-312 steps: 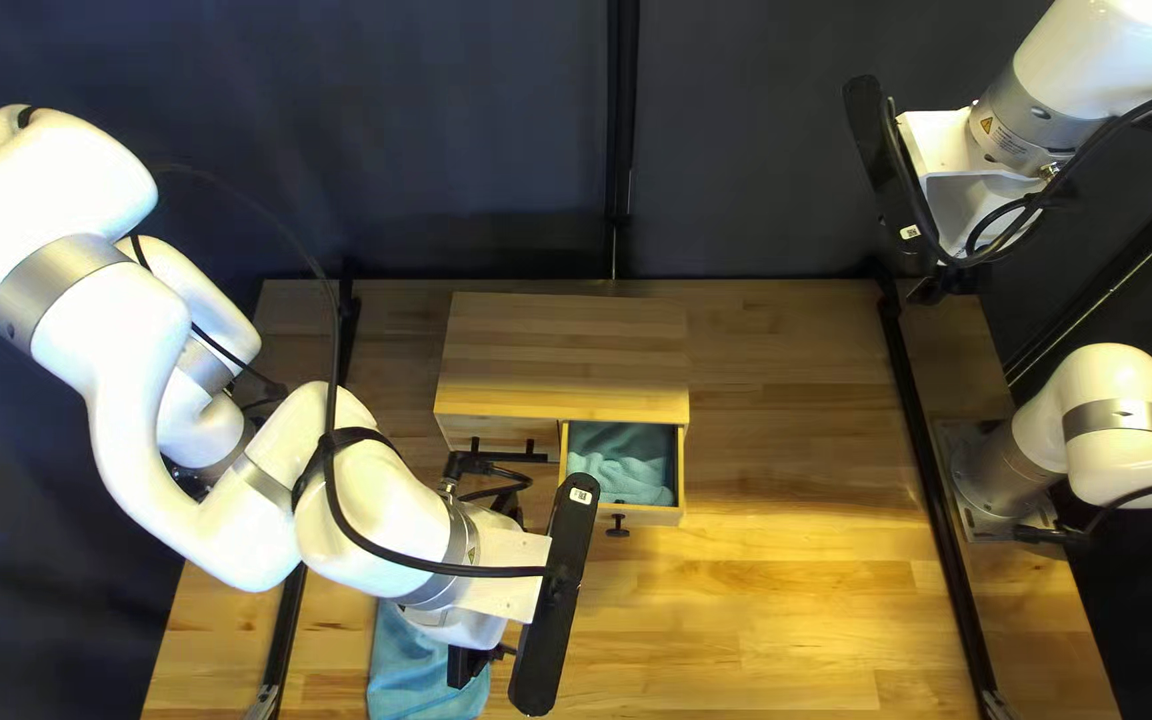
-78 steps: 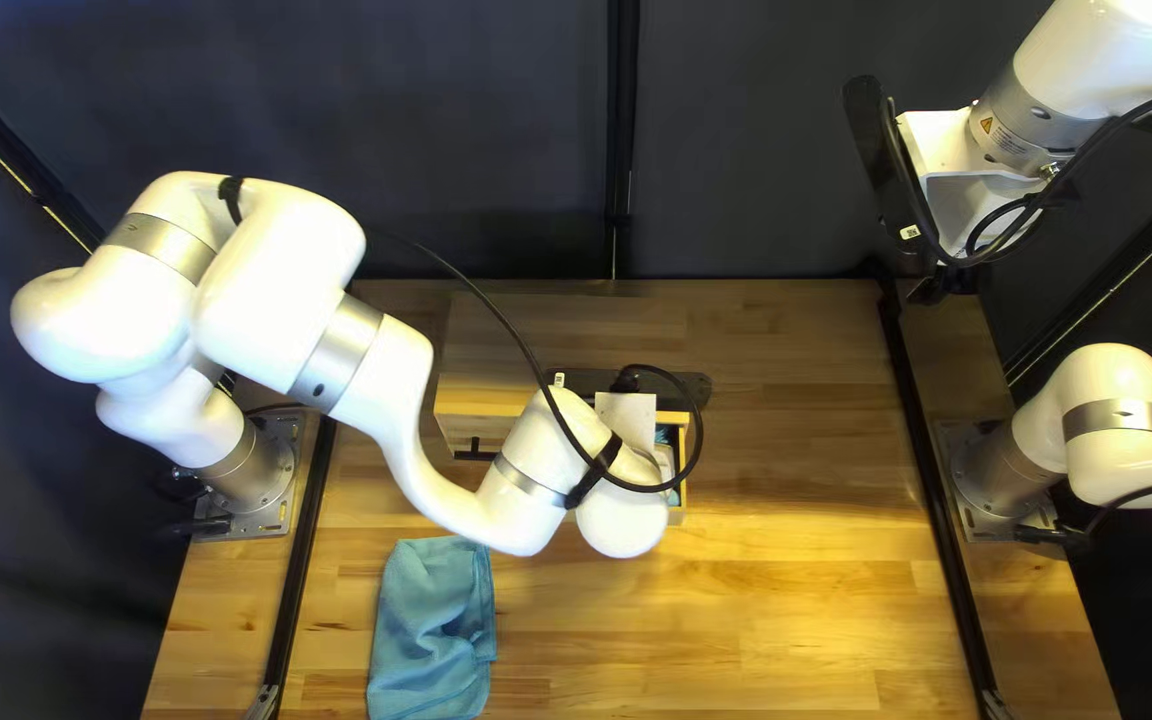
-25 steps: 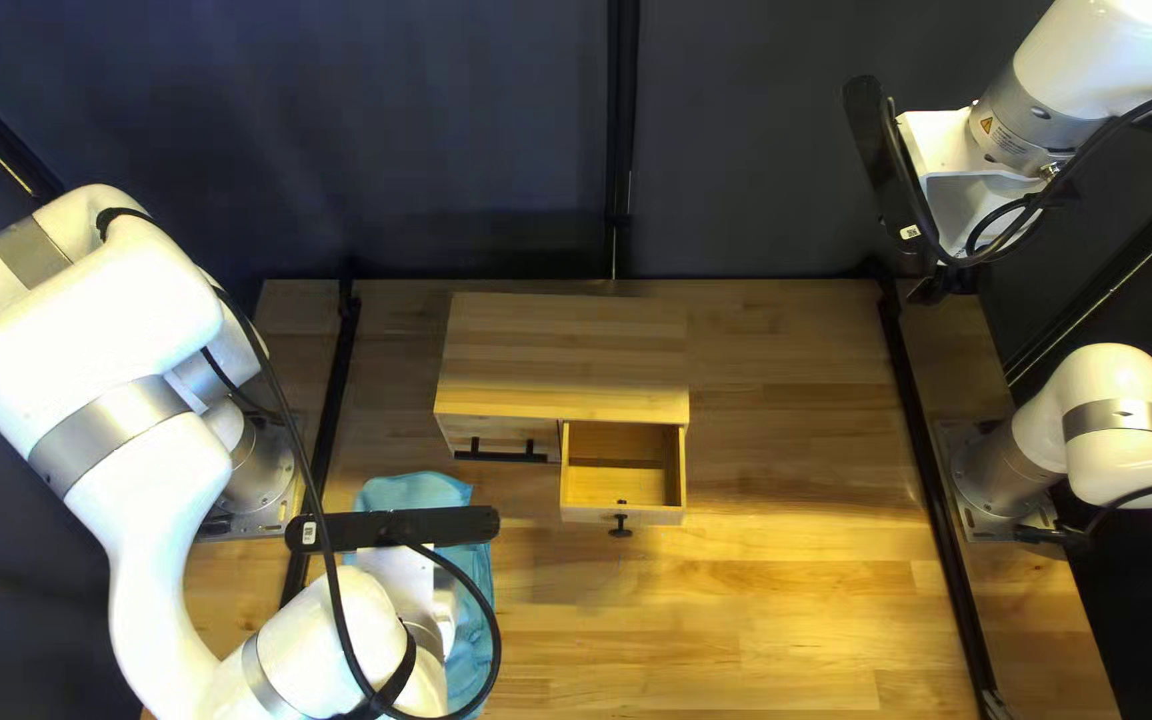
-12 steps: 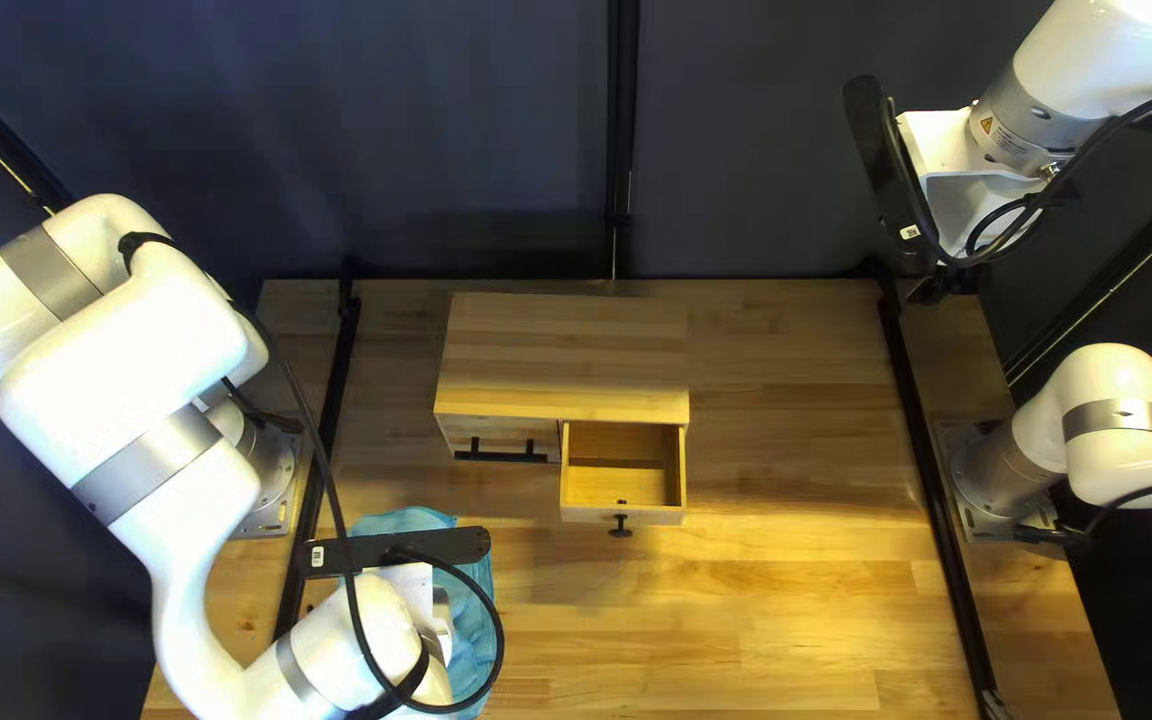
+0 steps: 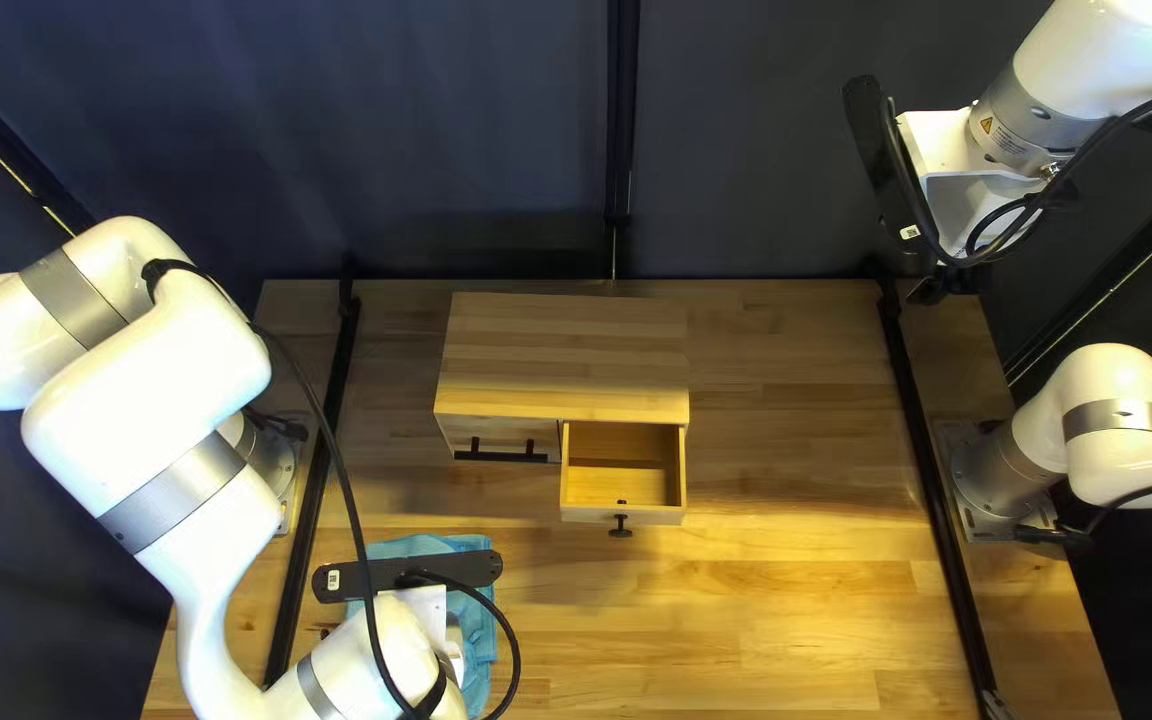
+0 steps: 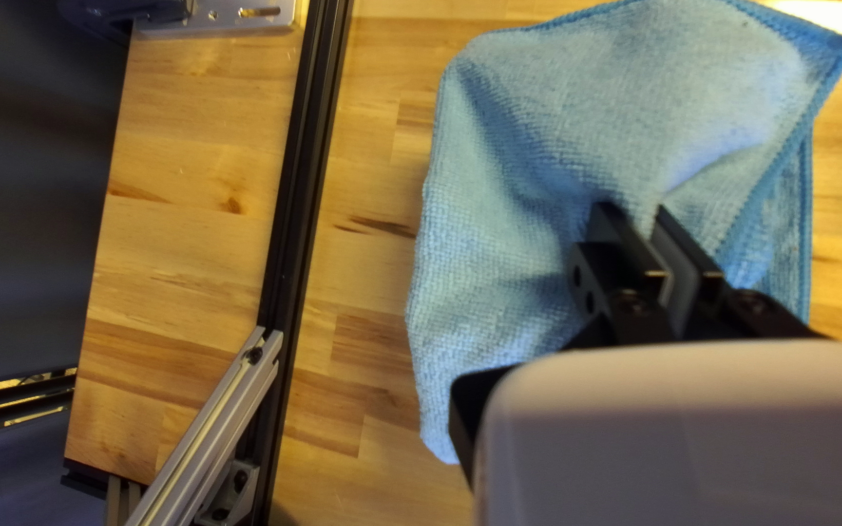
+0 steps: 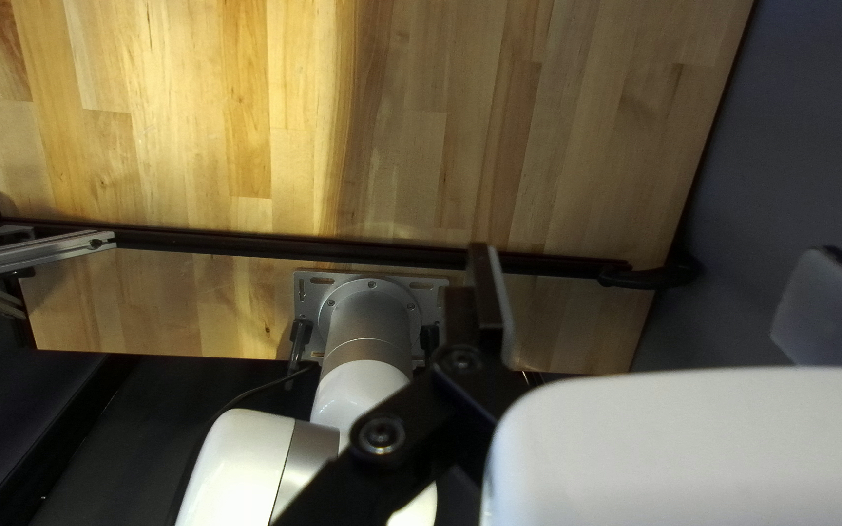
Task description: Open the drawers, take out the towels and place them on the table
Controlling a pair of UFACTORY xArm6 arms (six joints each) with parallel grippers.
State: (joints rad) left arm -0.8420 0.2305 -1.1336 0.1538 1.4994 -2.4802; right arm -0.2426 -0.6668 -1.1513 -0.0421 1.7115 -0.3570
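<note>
- Three seconds ago our left gripper (image 6: 636, 223) was down in the right drawer (image 5: 622, 470). Now that drawer stands pulled out and bare, and the gripper has swung to the near-left corner of the table (image 5: 786, 600).
- Its jaws are clenched on a fold of the blue towel (image 6: 574, 117), which hangs from them over that corner, where another cloth already lay.
- We judge the carrying is all but done and only lowering and letting go remain. The left drawer (image 5: 496, 435) looks pushed in under the cabinet (image 5: 563, 355).
- The left wrist view shows the pinch itself, and a second hemmed layer (image 6: 797, 204) beside the fingers. It may be that other cloth, but we cannot tell.
- The top view hides the grip behind our own wrist and gives only a patch of blue, yet it alone shows the emptied drawer.
- Our right gripper (image 7: 651, 292) is released and spread wide with nothing between its fingers. It is raised over the table's back-right corner, behind its own base.
</note>
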